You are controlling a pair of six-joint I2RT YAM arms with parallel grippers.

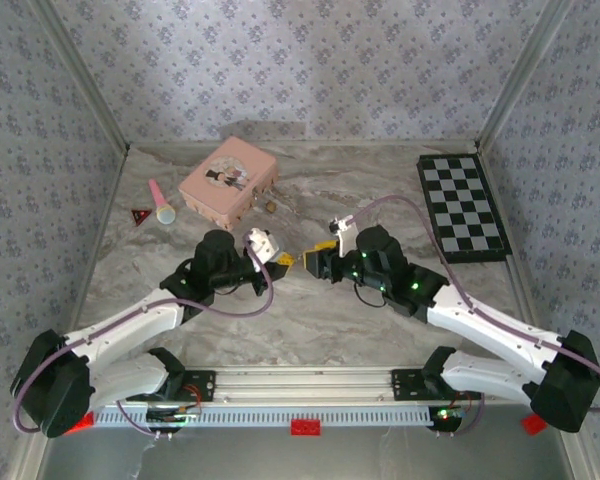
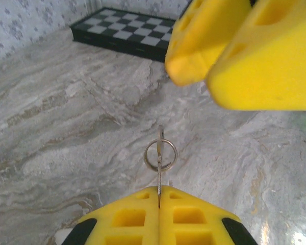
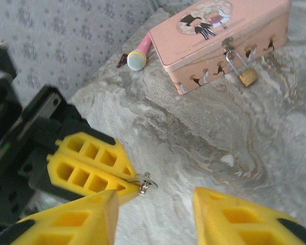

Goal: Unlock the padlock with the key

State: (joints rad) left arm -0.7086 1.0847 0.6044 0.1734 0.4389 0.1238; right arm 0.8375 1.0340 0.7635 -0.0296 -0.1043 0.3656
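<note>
left gripper [image 2: 159,193] pinches the key [image 2: 159,155], right gripper [image 3: 155,204] gapes wide just beside it, padlock [image 3: 248,77] hangs off the far pink tin [image 3: 214,43], so I'd take the key squarely before releasing

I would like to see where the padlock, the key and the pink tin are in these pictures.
padlock [image 3: 248,77], right wrist view, on its brass body.
key [image 2: 159,179], left wrist view, on its thin shaft below the ring.
pink tin [image 1: 226,180], top external view, on its lid.
</note>
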